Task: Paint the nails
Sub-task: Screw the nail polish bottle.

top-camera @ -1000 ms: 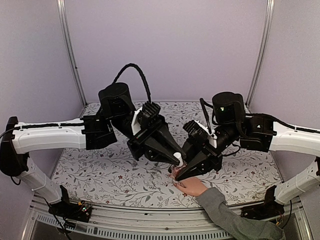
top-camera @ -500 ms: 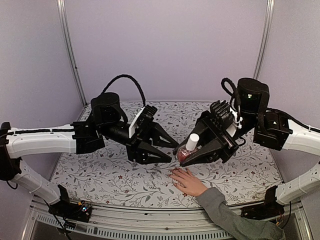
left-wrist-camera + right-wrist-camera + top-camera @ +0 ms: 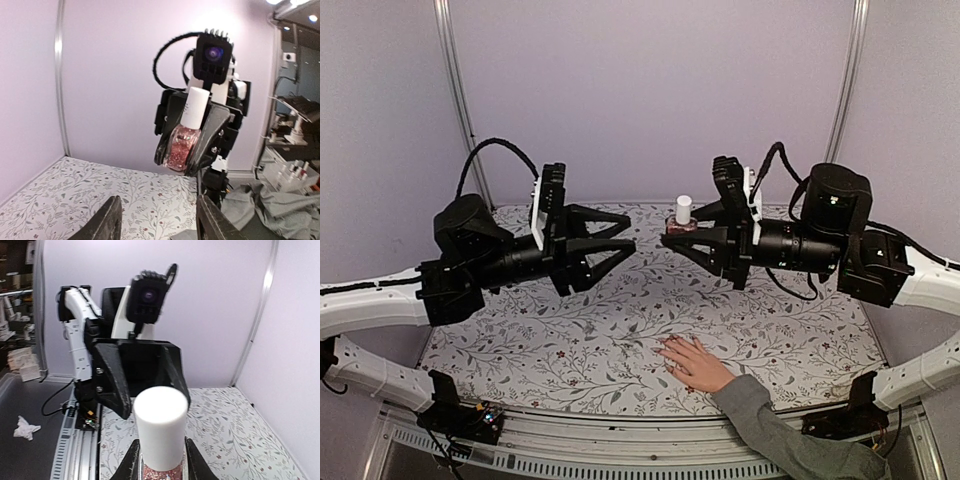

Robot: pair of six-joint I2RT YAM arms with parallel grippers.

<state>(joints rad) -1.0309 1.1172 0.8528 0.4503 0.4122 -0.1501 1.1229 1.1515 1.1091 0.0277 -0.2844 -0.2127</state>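
right end effector clamped on pink glitter nail polish bottle, white cap up. left end effector jaws parted, empty. nails on hand flat on table, 5 o'clock.

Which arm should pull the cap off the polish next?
Left. The left gripper is open, empty and facing the bottle; the right gripper is shut on that bottle, white cap still on.

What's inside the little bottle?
Pink glittery polish shows through the bottle. The white cap hides whatever is under it, and the right pincer covers the sides.
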